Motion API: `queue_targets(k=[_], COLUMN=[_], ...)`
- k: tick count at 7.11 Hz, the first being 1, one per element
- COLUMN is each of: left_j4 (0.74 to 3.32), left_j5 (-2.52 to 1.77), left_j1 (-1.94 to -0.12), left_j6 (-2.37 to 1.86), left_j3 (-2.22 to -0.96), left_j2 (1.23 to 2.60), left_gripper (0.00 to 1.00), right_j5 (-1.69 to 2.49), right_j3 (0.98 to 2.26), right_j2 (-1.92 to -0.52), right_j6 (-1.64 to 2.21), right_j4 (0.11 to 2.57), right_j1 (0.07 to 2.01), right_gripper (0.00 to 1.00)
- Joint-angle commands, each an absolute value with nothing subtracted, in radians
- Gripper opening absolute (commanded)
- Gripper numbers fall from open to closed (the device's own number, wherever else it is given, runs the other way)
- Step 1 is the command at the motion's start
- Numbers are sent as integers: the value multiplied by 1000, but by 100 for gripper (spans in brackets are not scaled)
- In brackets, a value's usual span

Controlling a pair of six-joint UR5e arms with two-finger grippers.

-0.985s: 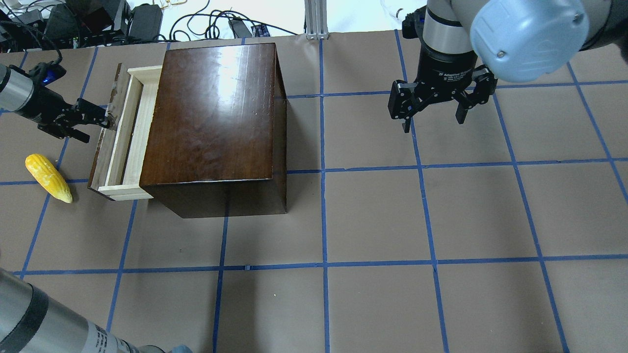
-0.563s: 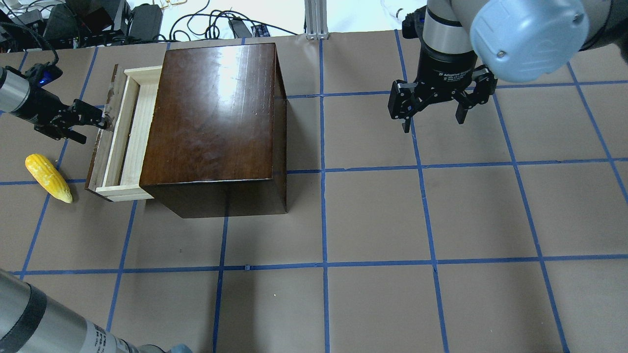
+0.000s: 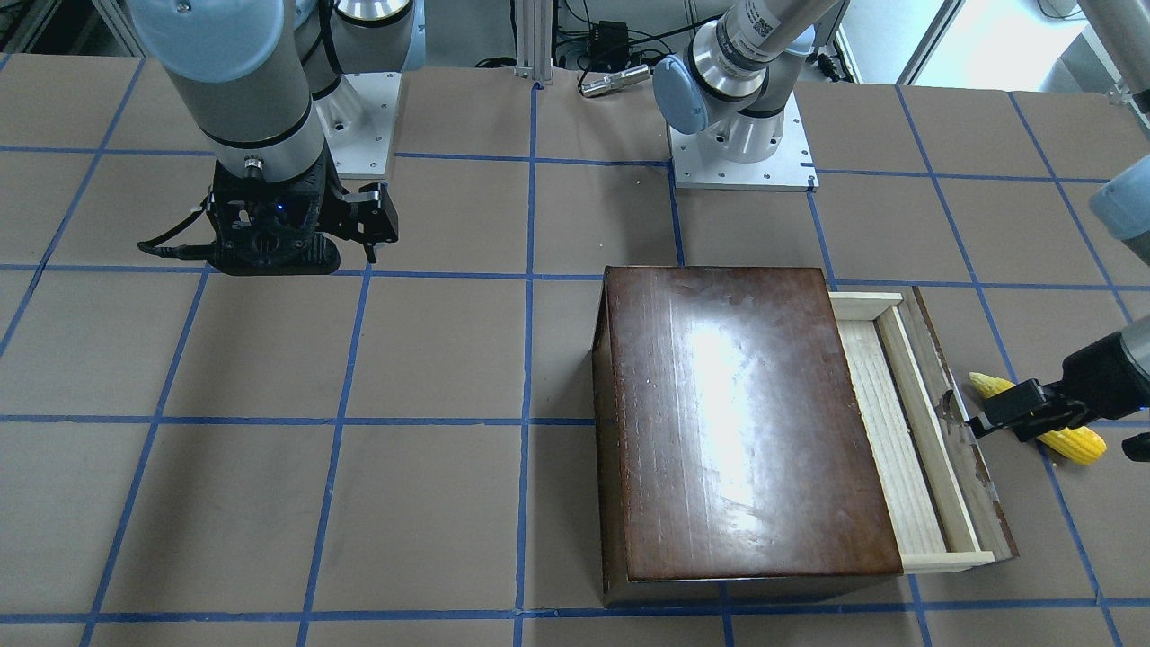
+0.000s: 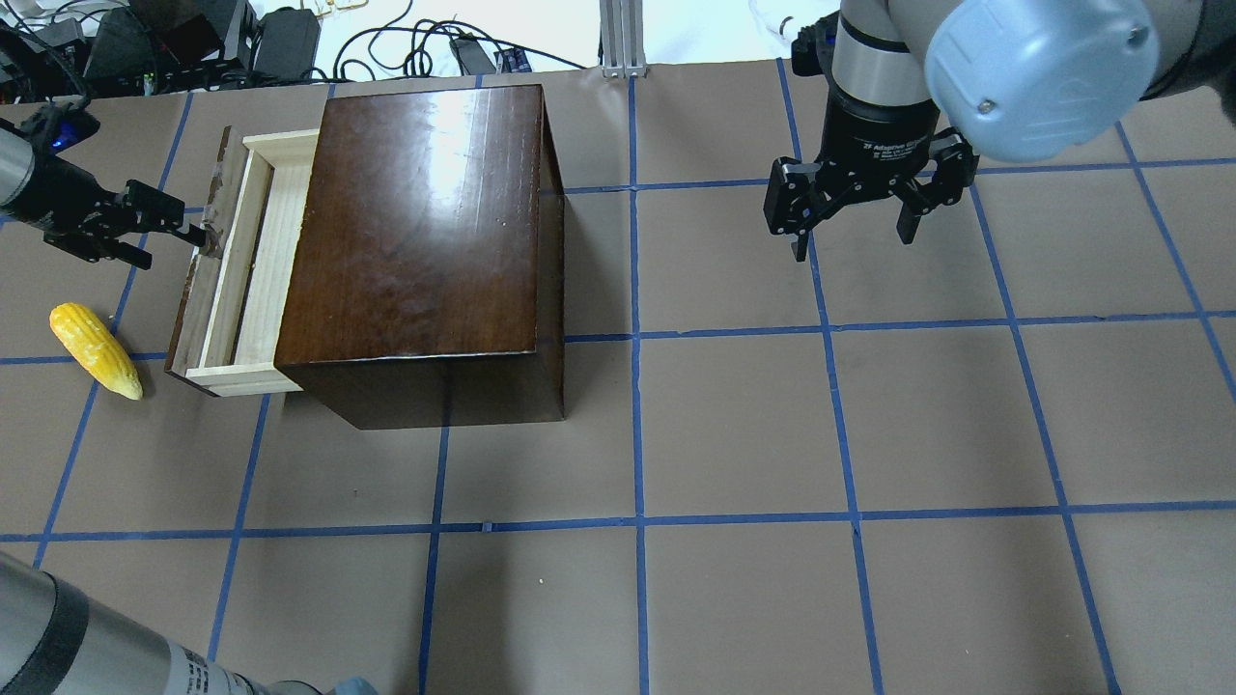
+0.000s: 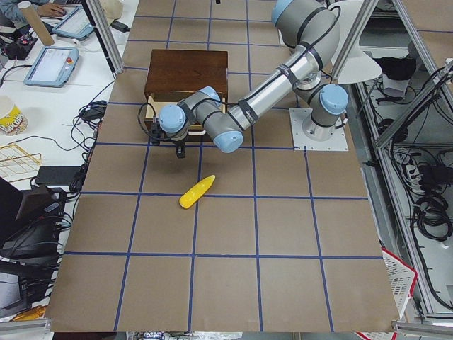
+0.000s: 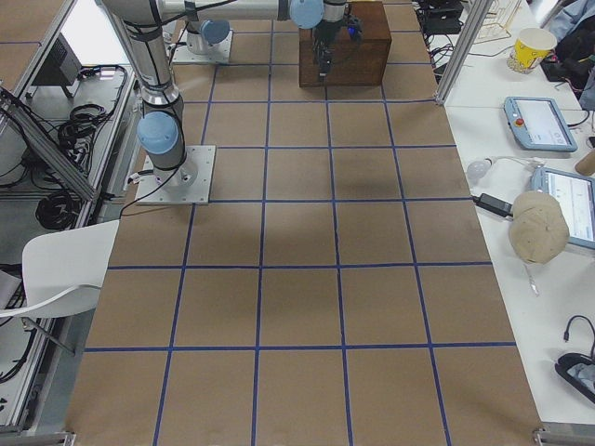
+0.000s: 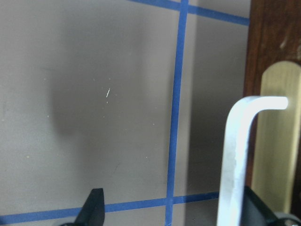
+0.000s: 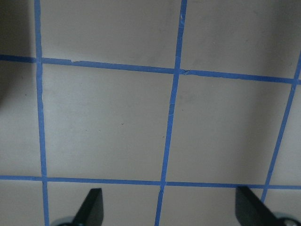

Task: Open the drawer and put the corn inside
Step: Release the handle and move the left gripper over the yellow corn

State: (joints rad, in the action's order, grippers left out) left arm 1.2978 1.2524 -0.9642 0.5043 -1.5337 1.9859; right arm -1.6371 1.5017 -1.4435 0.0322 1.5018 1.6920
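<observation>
Left pincer (image 4: 171, 245): I am holding it spread apart at the overhead view's left edge, with the metal handle (image 7: 233, 155) of the drawer (image 4: 253, 261) sitting between its fingers. The drawer is standing partly out of the dark box (image 4: 425, 222). Right pincer (image 4: 855, 241): I am hanging it, fingers apart, over the table (image 4: 734, 425) at upper right. Corn (image 4: 95, 349): it is lying on the table at far left, near the drawer front but not touching it.

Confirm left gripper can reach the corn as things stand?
Probably yes. The corn lies uncovered on the table near the left gripper, nothing between them. The gripper is at the handle of the drawer, so it must leave that first.
</observation>
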Motion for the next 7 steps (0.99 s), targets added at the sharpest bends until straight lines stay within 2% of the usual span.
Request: queue_targets(k=[1, 4, 7], left_j4=[1299, 1225, 1163], left_j5=[1291, 1380, 1500], left_j1=[-945, -829, -824], left_j6=[405, 338, 152], left_j3=[-1501, -1495, -1506], left_j2=[1938, 1983, 2066], left_gripper=[100, 100, 100], right_j5=[-1637, -1638, -1637], right_j3=[1502, 1502, 1502], right_j2=[-1443, -1443, -1443], right_j6=[32, 31, 31], right_j4=[1502, 1502, 1502], right_j1=[1692, 1692, 1692], right_gripper=[100, 100, 100])
